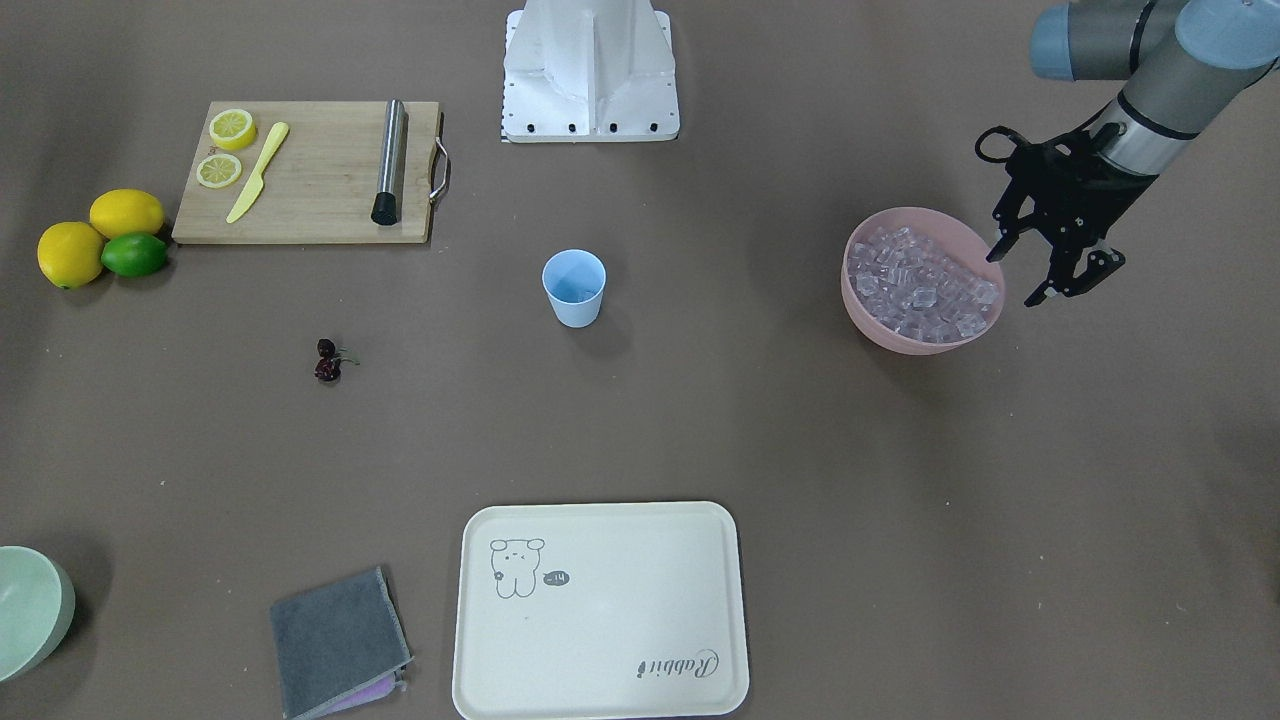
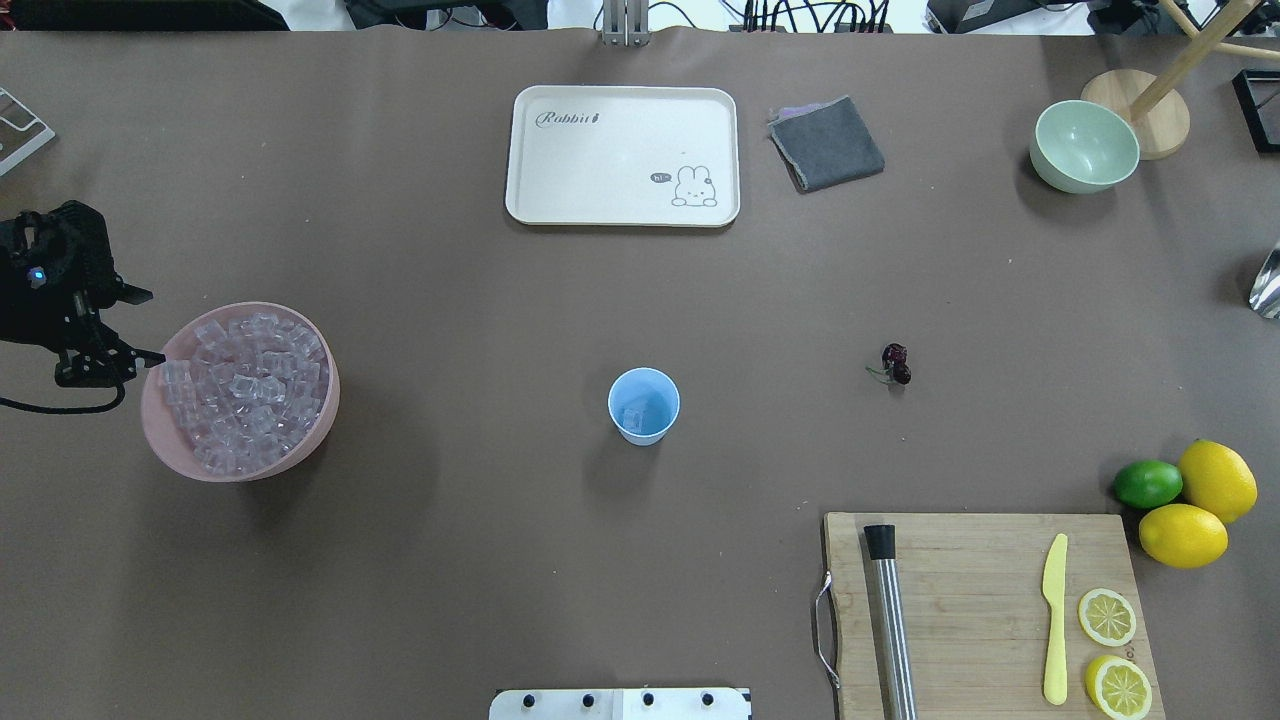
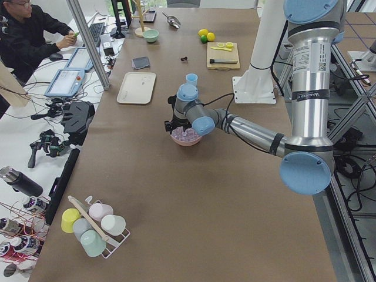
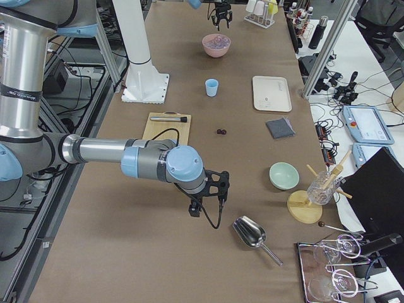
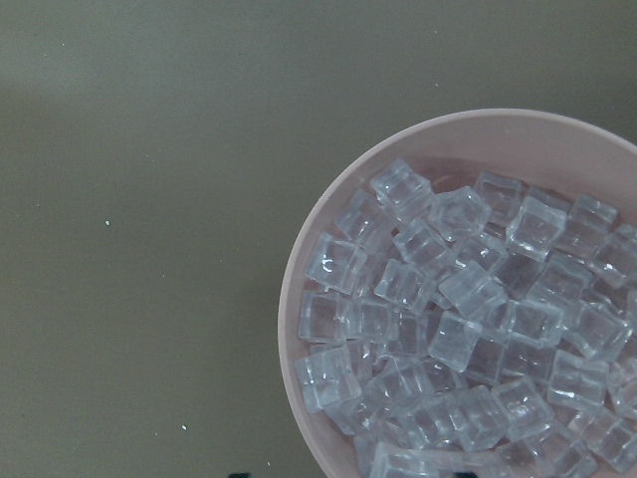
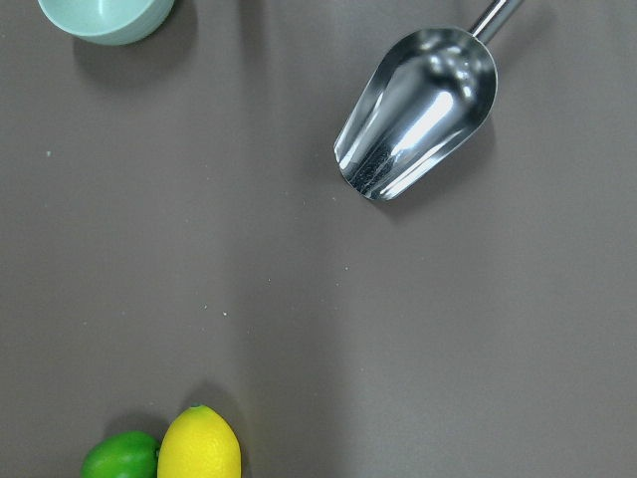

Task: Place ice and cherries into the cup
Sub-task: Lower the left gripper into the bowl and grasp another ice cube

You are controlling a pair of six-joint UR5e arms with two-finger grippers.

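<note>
The light-blue cup (image 1: 574,288) stands upright mid-table; in the overhead view (image 2: 643,405) one clear ice cube lies inside it. Many ice cubes (image 1: 920,282) fill a pink bowl (image 1: 905,345), also seen in the left wrist view (image 5: 468,329). My left gripper (image 1: 1016,278) is open and empty, just above the bowl's outer rim (image 2: 150,327). The two dark cherries (image 1: 327,360) (image 2: 896,364) lie on the table, apart from the cup. My right gripper (image 4: 211,189) hovers near a metal scoop; it is open.
A cutting board (image 1: 310,170) holds lemon halves, a yellow knife and a steel rod. Two lemons and a lime (image 1: 100,245) lie beside it. A cream tray (image 1: 600,610), grey cloth (image 1: 335,640), pale green bowl (image 2: 1085,145) and scoop (image 6: 418,110) sit further off.
</note>
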